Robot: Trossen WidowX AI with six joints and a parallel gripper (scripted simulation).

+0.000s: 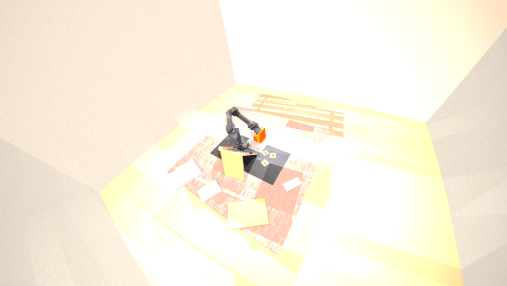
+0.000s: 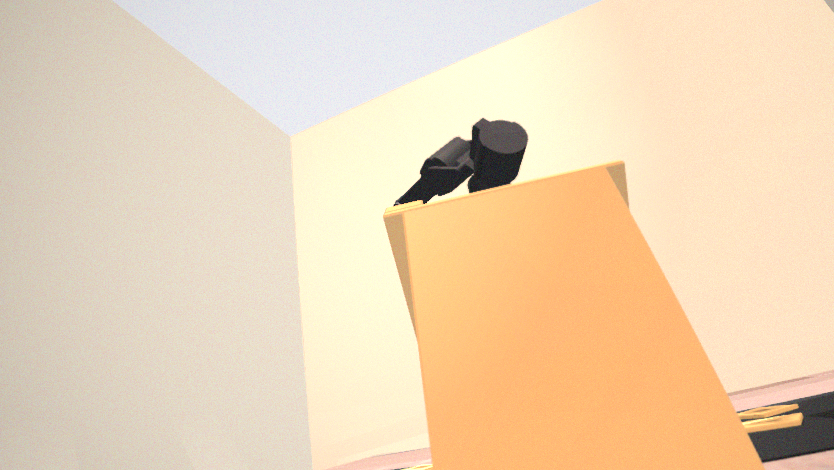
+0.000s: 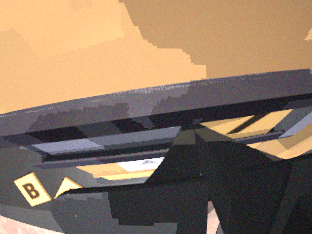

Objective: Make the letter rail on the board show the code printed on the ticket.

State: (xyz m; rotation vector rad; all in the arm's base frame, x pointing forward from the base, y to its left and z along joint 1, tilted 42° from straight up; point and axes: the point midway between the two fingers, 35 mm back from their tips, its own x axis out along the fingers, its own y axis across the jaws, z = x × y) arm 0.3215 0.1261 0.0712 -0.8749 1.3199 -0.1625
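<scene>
My gripper (image 3: 190, 131) is shut and empty, its fingertips at the dark letter rail (image 3: 165, 107) in the wrist view. To their right, a pale wooden face with a dark stroke (image 3: 250, 123) shows in the rail; its letter is unreadable. A white card (image 3: 142, 164) with blurred print, perhaps the ticket, shows below the rail. A B tile (image 3: 32, 190) lies at lower left; another tile (image 3: 67, 187) is partly hidden by my gripper. The top view shows three loose tiles (image 1: 265, 153) (image 1: 272, 155) (image 1: 264, 162) beside the board (image 1: 233, 165) (image 2: 542, 326), which hides my fingers in the exterior view.
The loose tiles lie on a dark mat (image 1: 269, 176). An orange block (image 1: 259, 136) stands by the arm. Flat white pieces (image 1: 209, 190) (image 1: 292, 184) and a yellow panel (image 1: 248, 213) lie nearer the front of the counter.
</scene>
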